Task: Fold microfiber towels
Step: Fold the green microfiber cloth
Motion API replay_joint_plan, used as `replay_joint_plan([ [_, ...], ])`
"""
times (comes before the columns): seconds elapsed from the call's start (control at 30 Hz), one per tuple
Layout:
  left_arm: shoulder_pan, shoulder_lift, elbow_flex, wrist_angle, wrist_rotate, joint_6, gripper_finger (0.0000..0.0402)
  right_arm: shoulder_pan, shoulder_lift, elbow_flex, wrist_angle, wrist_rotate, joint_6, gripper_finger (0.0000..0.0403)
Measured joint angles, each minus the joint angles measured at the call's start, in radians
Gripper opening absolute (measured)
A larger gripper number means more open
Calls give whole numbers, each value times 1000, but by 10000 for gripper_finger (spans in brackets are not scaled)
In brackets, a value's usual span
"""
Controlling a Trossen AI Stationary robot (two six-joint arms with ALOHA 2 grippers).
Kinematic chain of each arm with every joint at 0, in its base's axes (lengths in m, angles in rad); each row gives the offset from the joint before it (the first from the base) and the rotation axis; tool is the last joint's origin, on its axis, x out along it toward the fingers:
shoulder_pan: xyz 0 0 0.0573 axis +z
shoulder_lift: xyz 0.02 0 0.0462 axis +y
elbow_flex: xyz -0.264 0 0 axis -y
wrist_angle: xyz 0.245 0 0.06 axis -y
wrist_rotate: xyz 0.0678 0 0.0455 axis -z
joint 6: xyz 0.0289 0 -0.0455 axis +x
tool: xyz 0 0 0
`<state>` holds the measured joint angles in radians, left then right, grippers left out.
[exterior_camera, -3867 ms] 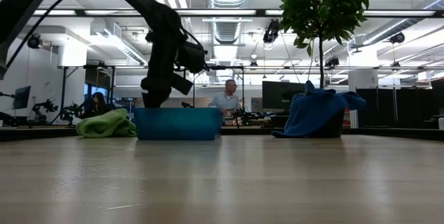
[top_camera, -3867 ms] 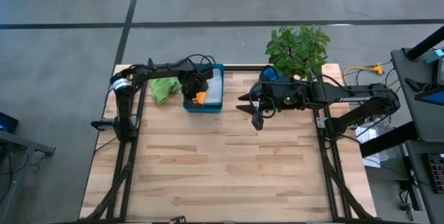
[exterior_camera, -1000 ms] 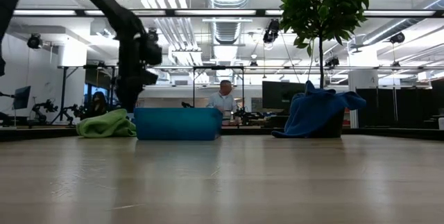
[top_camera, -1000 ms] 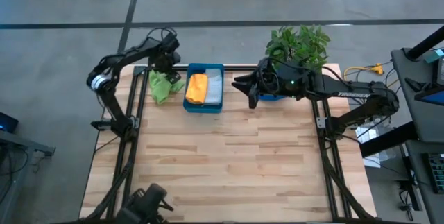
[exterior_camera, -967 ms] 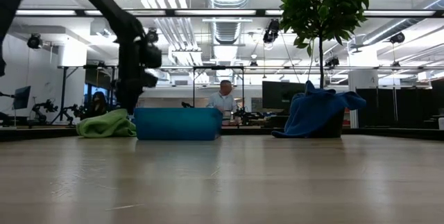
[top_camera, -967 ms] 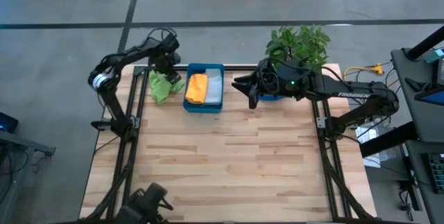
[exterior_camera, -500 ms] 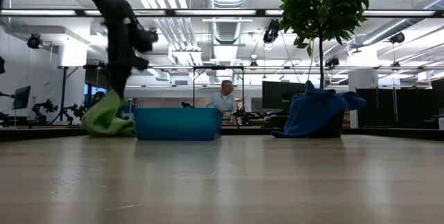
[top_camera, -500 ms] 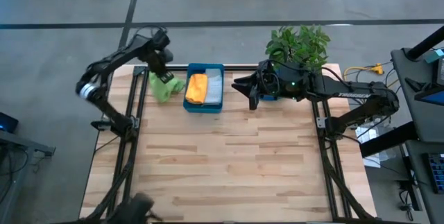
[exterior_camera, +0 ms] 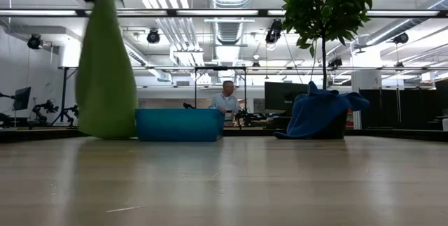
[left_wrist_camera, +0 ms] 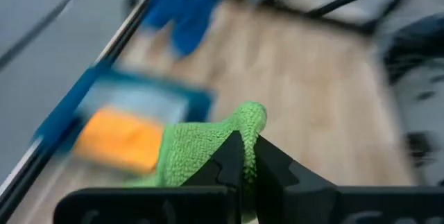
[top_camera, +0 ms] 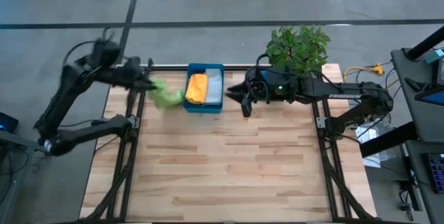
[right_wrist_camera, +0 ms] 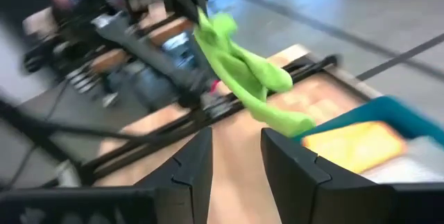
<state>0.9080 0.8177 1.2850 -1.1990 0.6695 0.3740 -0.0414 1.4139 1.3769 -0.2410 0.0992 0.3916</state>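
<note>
My left gripper (left_wrist_camera: pixel 243 156) is high above the table's far left corner, shut on the lime green towel (exterior_camera: pixel 105 65), which hangs long below it; the gripper also shows in the high view (top_camera: pixel 143 82). The teal tray (top_camera: pixel 205 103) holds the orange towel (top_camera: pixel 197 87) and the grey towel (top_camera: pixel 214 85), lying flat side by side. The blue towel (exterior_camera: pixel 318 114) lies heaped at the foot of the plant at the far right. My right gripper (right_wrist_camera: pixel 236 168) is open and empty, above the table just right of the tray (top_camera: pixel 243 102). My left gripper pinches a bunched top part of the green towel (left_wrist_camera: pixel 244 121) between its two shut fingers. One layer or several, I cannot tell. The towel hangs slack and long below the fingers (exterior_camera: pixel 105 16). Whether its lower end (exterior_camera: pixel 105 133) touches the table I cannot tell.
A potted plant (top_camera: pixel 298 47) stands at the table's far right. The near and middle wooden tabletop (top_camera: pixel 222 161) is bare. A person (exterior_camera: pixel 226 101) sits in the room behind the table.
My left gripper has taken hold of the green towel's heap beside the tray and risen high, moving toward the table's left edge. The towel has been drawn out from a low heap into a long hanging strip. My right gripper has moved a little toward the tray.
</note>
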Motion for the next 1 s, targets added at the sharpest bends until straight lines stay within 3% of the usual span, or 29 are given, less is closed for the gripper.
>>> replay_joint_plan([
  [0.17,-49,-130,0,120,200,-83,0,13,25,0,-5,-183,-1,117],
  [0.33,-74,-233,3,471,274,-420,0,50,34,-1,-8,-205,-3,118],
  [0.5,-73,-269,-18,838,278,-685,0,83,34,7,-3,-207,-16,116],
  [0.7,-73,-232,-32,1030,276,-800,0,103,42,8,131,-204,-95,112],
  [1.0,-72,-80,-28,1637,202,-1025,0,114,76,9,300,-60,-425,126],
])
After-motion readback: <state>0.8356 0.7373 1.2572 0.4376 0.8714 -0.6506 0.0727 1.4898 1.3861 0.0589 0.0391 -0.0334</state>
